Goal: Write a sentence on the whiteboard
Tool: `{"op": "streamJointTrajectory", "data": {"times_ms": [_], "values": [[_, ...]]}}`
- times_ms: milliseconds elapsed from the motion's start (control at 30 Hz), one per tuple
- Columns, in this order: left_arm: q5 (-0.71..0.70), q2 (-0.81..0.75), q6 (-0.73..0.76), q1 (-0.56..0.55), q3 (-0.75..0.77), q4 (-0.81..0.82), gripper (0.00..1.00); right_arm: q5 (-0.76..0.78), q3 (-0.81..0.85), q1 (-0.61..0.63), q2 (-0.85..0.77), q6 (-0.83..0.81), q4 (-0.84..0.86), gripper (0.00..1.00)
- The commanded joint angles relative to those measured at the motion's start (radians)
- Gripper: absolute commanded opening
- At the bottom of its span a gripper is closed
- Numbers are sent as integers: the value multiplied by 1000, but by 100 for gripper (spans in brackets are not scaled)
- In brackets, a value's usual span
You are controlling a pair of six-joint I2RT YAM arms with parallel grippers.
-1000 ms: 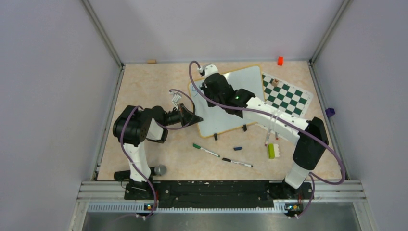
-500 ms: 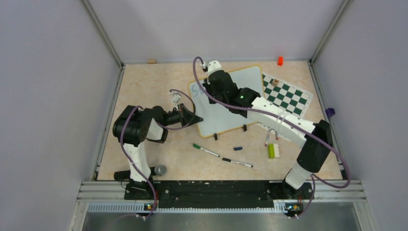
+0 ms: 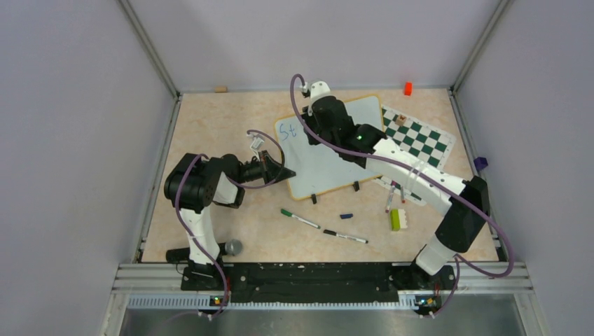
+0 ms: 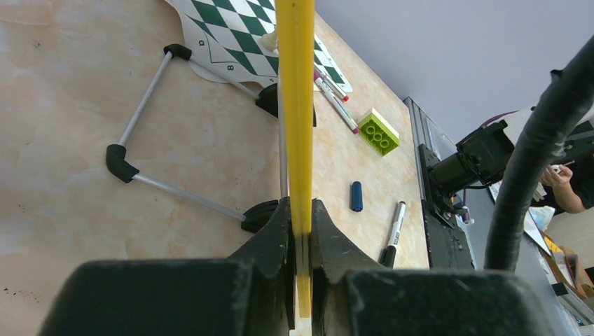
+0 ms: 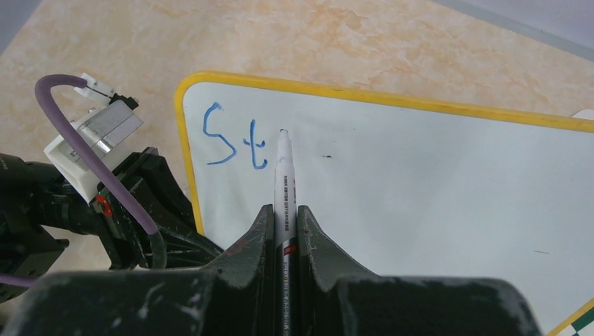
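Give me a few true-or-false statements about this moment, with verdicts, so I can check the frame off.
1. The left gripper clamps the whiteboard by its yellow edge. True.
2. The right gripper is empty. False: it is shut on a marker, tip just off the board.
3. The writing reads "St" in blue. True.
4. The chessboard lies on the left arm's side of the whiteboard. False: it lies on the right arm's side.

A chessboard [image 3: 420, 140], lime brick [image 3: 396, 220], blue cap [image 3: 346, 216], green marker [image 3: 300, 219] and black marker [image 3: 344, 236] lie on the tabletop [image 3: 224, 126].
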Motion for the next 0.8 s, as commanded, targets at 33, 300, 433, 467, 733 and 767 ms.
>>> {"op": "streamJointTrajectory", "data": {"times_ms": [33, 300, 433, 467, 733, 767], "values": [[68, 0, 63, -21, -3, 97, 0, -36, 20, -4, 5, -1, 3, 0], [68, -1, 63, -20, -3, 98, 0, -25, 25, -5, 26, -9, -16, 0], [69, 1, 63, -21, -3, 97, 0, -25, 28, -5, 40, -8, -16, 0], [69, 1, 64, -21, -3, 98, 0, -26, 31, -6, 44, -11, -16, 0], [70, 0, 64, -20, -1, 98, 0, -8, 48, -8, 67, -12, -29, 0], [71, 1, 63, -20, -1, 98, 0, -3, 52, -7, 72, -13, -34, 0]]}}
